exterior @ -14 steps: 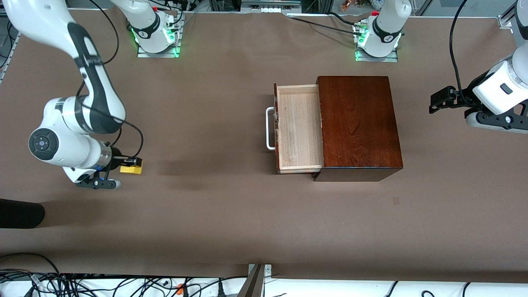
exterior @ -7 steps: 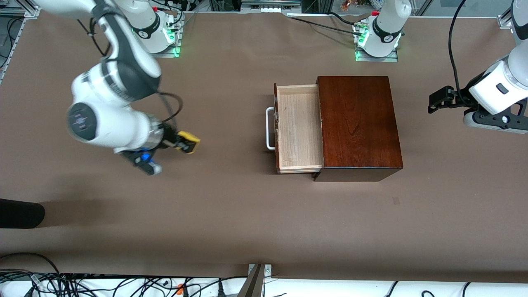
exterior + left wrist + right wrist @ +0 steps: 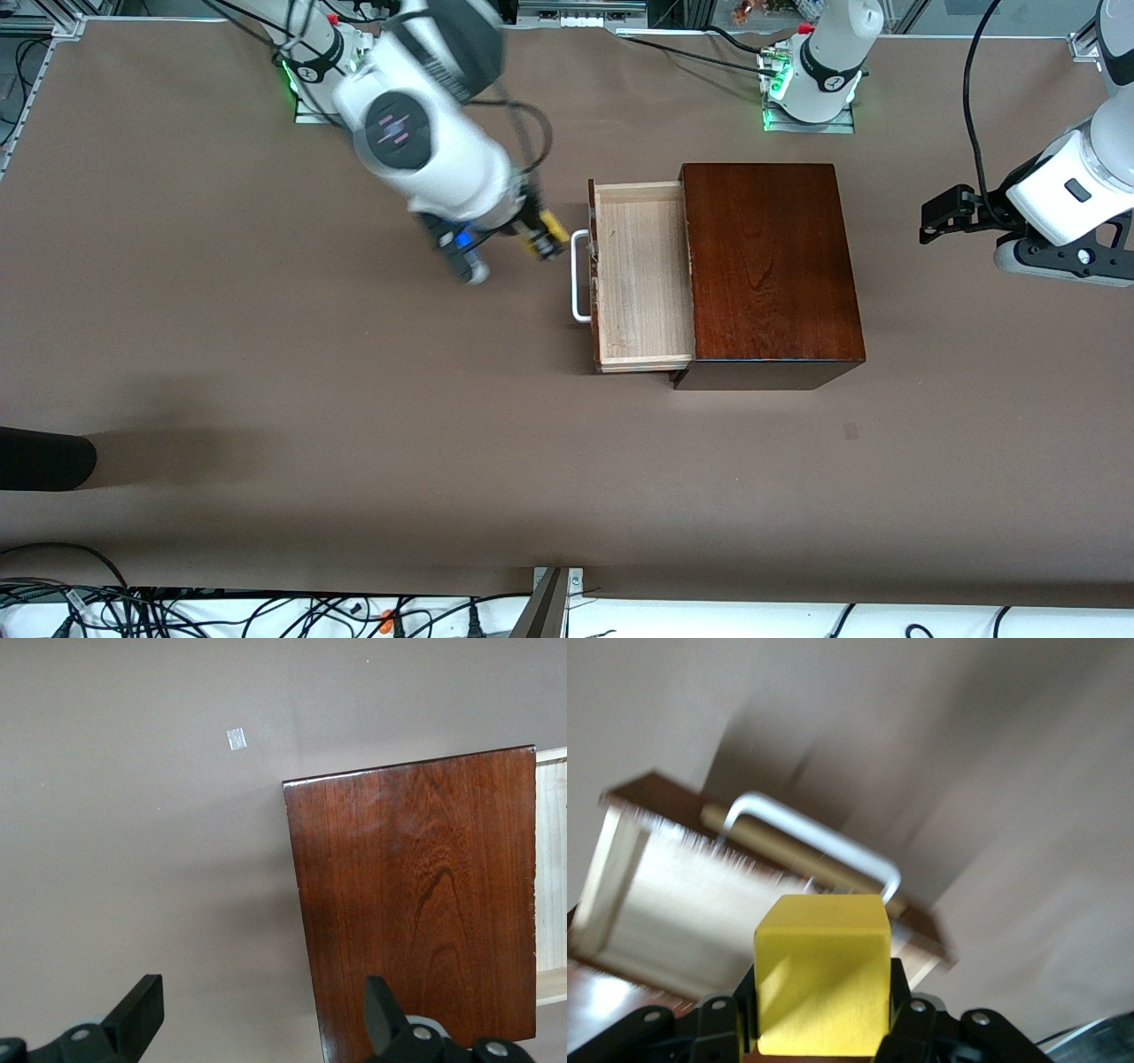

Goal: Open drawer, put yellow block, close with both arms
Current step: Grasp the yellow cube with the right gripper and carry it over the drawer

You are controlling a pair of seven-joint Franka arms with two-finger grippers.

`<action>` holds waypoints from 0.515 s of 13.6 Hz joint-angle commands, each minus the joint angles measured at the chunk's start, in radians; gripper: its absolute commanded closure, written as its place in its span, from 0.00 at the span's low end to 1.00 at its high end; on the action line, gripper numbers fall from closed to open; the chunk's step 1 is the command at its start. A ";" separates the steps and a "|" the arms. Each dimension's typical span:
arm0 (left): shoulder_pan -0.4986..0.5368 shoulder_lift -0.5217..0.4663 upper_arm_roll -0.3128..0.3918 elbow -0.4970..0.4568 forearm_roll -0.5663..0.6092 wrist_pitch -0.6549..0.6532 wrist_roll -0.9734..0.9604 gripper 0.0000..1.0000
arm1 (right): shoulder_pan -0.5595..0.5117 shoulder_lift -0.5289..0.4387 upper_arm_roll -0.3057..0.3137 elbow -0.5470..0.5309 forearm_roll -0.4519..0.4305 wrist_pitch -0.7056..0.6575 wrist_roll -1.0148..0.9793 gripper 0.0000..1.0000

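I see the box (image 3: 772,266) on the bench (image 3: 266,399), nearer the arm-base edge than the camera edge and toward the left arm's end. The drawer (image 3: 642,275) is pulled out toward the right arm's end, its pale tray bare, the white handle (image 3: 579,276) on its front.

Right gripper (image 3: 538,236) is up in the air over the bench just in front of the drawer, close to the handle. It is clenched on the block (image 3: 547,232); in the right wrist view the block (image 3: 822,973) sits square between the fingers (image 3: 908,1005), with the handle (image 3: 815,837) and the open drawer (image 3: 691,904) below it.

Left gripper (image 3: 939,217) waits over the bench at the left arm's end, well apart from the box. In the left wrist view its fingers (image 3: 142,1014) stand spread wide, nothing between them, with the box (image 3: 416,895) top underneath.

A small pale mark (image 3: 236,738) lies on the bench near the box's corner.
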 commanded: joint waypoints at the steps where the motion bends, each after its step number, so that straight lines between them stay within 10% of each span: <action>1: -0.006 -0.018 0.001 -0.014 0.027 0.011 0.004 0.00 | 0.093 0.070 -0.011 0.038 -0.005 0.146 0.190 0.88; 7: -0.006 -0.016 0.001 -0.014 0.025 0.011 0.004 0.00 | 0.251 0.185 -0.115 0.038 -0.118 0.277 0.419 0.88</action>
